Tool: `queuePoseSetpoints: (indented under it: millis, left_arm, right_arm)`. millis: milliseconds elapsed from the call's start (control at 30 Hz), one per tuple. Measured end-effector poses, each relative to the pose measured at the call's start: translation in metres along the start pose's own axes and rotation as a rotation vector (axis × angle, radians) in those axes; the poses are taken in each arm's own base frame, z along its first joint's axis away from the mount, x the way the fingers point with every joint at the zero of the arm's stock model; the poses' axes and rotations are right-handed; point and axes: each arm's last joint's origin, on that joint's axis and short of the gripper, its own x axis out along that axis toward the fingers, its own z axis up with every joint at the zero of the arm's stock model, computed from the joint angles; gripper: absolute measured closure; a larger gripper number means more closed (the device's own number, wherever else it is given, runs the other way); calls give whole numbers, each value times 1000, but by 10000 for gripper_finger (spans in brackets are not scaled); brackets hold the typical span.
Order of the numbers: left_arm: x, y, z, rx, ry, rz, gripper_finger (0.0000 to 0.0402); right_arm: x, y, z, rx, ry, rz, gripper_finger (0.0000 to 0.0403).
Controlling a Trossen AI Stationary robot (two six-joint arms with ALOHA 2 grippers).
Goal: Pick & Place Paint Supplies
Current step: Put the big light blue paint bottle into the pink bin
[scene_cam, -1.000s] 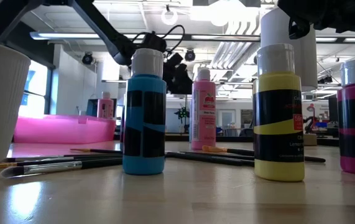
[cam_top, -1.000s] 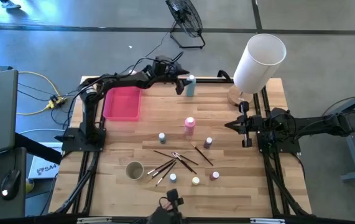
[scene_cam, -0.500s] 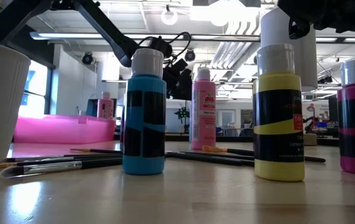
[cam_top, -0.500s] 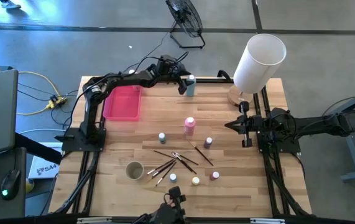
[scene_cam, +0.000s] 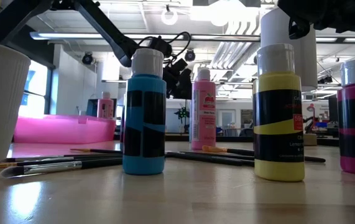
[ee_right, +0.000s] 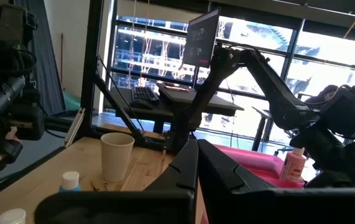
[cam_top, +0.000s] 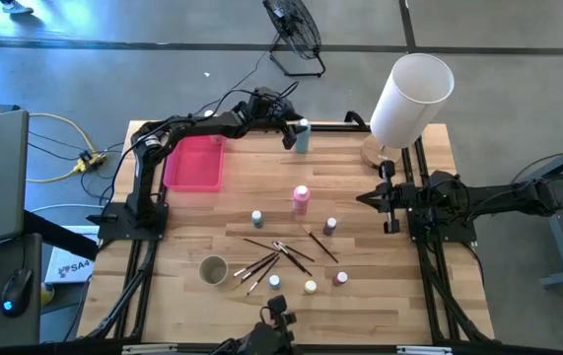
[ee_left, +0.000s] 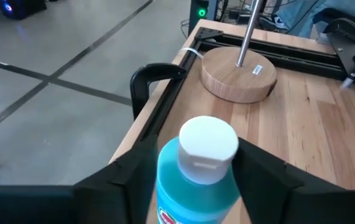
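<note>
Left gripper [ee_left: 196, 171] straddles my teal bottle [ee_left: 193, 180] at the table's far edge, fingers [ee_left: 137, 165] flanking its upright body, not visibly clamped. Beyond stands the lamp base [ee_left: 239, 73]. Right gripper [cam_top: 385, 198] waits, closed.

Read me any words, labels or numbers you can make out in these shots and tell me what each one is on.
"SA4": white box on the floor left of the table, cut off.
Pink bottle label: print too blurred to read.
Yellow paint pot label: small print, unreadable.
Teal bottle label: only its edge shows.
</note>
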Motion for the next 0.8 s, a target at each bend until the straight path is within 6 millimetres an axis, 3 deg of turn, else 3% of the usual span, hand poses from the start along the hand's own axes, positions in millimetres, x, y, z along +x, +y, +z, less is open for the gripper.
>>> queuePoseSetpoints:
  millis: [267, 800]
  left_arm:
    - [0, 0, 0, 0, -2, -5, 280]
    - [0, 0, 0, -54, 2, -17, 274]
  right_arm:
    - [0, 0, 0, 0, 0, 0, 400]
    - [0, 0, 0, 0, 1, 0, 400]
